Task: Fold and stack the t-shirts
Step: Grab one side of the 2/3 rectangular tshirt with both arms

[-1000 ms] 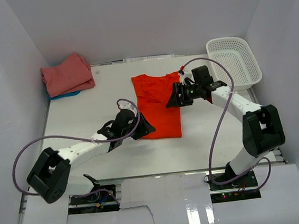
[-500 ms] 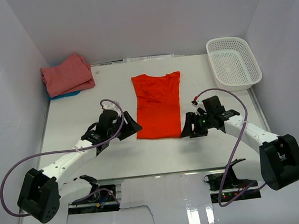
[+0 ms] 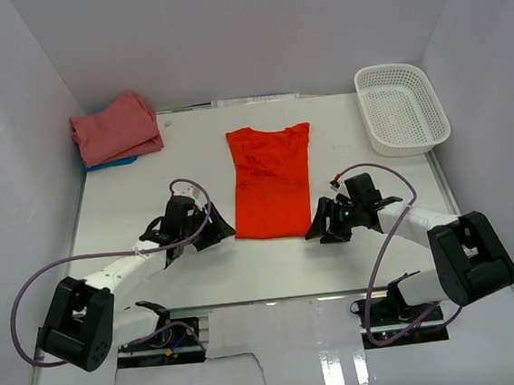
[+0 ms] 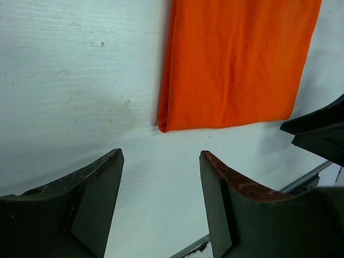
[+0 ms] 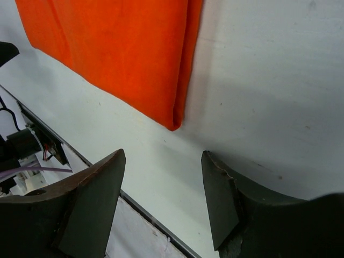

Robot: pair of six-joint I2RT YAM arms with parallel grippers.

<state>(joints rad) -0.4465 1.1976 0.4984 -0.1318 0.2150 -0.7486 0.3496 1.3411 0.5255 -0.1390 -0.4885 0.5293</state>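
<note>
The bright orange-red t-shirt (image 3: 270, 180) lies flat mid-table, folded lengthwise into a long strip with its collar at the far end. Its near left corner shows in the left wrist view (image 4: 236, 64) and its near right corner in the right wrist view (image 5: 113, 54). My left gripper (image 3: 225, 228) is open and empty, low by the shirt's near left corner. My right gripper (image 3: 314, 230) is open and empty by the near right corner. The salmon-pink t-shirt (image 3: 114, 127) sits folded at the far left on top of the blue t-shirt (image 3: 108, 163), of which only an edge shows.
A white plastic mesh basket (image 3: 401, 107) stands at the far right corner. White walls close in the table (image 3: 140, 204) on the left, right and back. The table's near metal edge (image 5: 150, 215) runs just below both grippers.
The right arm has drawn back toward the near edge. The right gripper left the shirt's far right side and came down to its near right corner; the left moved to the near left corner.
</note>
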